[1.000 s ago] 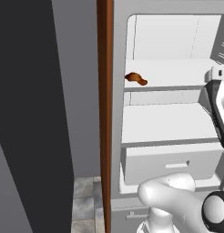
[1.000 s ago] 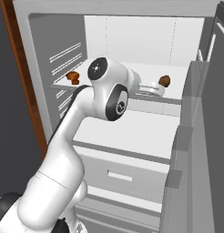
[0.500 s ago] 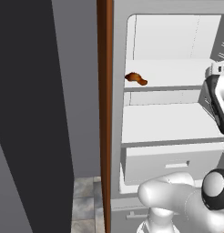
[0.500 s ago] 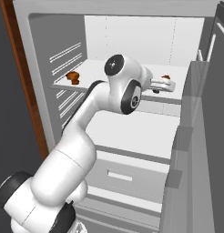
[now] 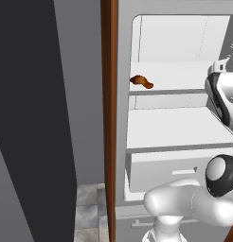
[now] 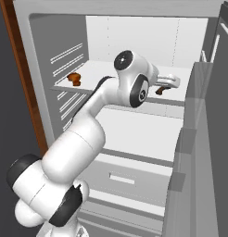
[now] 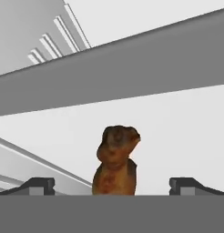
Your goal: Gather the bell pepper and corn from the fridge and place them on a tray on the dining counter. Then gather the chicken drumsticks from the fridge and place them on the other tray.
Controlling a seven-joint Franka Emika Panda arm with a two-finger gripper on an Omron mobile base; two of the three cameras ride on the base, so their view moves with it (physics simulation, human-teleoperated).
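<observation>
Orange-brown meat fills the lower middle of the hand view: one drumstick (image 7: 115,161) sits right between the two dark fingertips (image 7: 37,185), which stand wide apart on either side of it with nothing pinched yet. That spacing makes sense, the gripper (image 7: 111,187) is lined up to straddle the piece before any squeeze. In the right base view the arm reaches deep into the fridge (image 6: 106,34), its hand at the right-centre of the frame over the upper shelf (image 6: 102,74), and a sliver of that same drumstick (image 6: 159,90) peeks out just beside the wrist. The second drumstick (image 6: 74,78) lies well apart at the left end of that shelf, upper left of the frame; it also shows in the left base view (image 5: 141,82) just right of the brown door edge (image 5: 109,118). Whether the fingertips already touch the meat is hard to call, probably not quite. My read: this is the approach for the first drumstick, and a short push forward is still needed before closing
</observation>
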